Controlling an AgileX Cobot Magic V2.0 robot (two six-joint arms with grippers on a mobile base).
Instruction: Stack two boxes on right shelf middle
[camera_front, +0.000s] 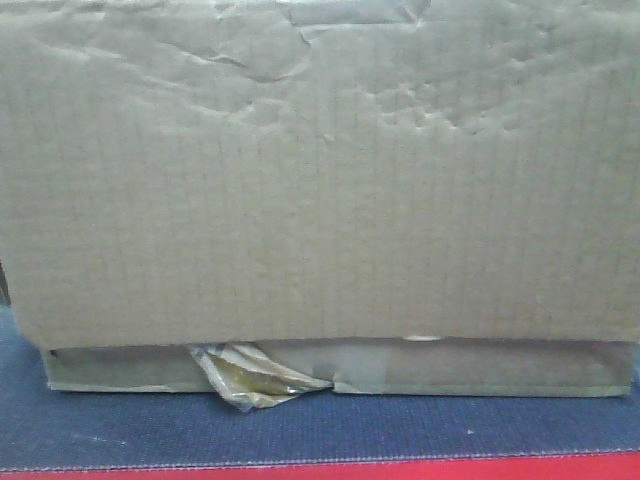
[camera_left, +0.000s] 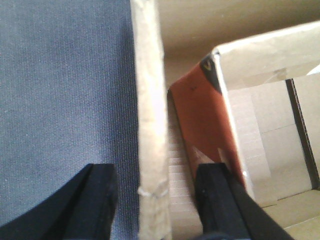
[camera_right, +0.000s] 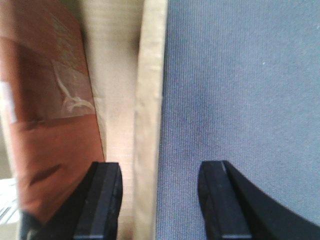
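Box wall (camera_left: 150, 100) in L tool (camera_left: 157, 172) gap; mat (camera_left: 60, 90) side free, red carton (camera_left: 200, 115) blocks inside

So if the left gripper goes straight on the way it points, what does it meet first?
The cardboard box wall: its edge sits between the open jaws of the left gripper. Further on, the outer finger probably meets the blue cloth; depth is unclear.

The box (camera_front: 320, 180) is plain brown corrugated cardboard, matt, its face creased and dimpled, with faint ribbing. The scrap of tape (camera_front: 255, 382) is yellowish, clear, glossy and crumpled. The surface (camera_front: 300, 430) is blue woven cloth, matt and finely grained. The fingers (camera_left: 100, 200) look matt black, like hard plastic.
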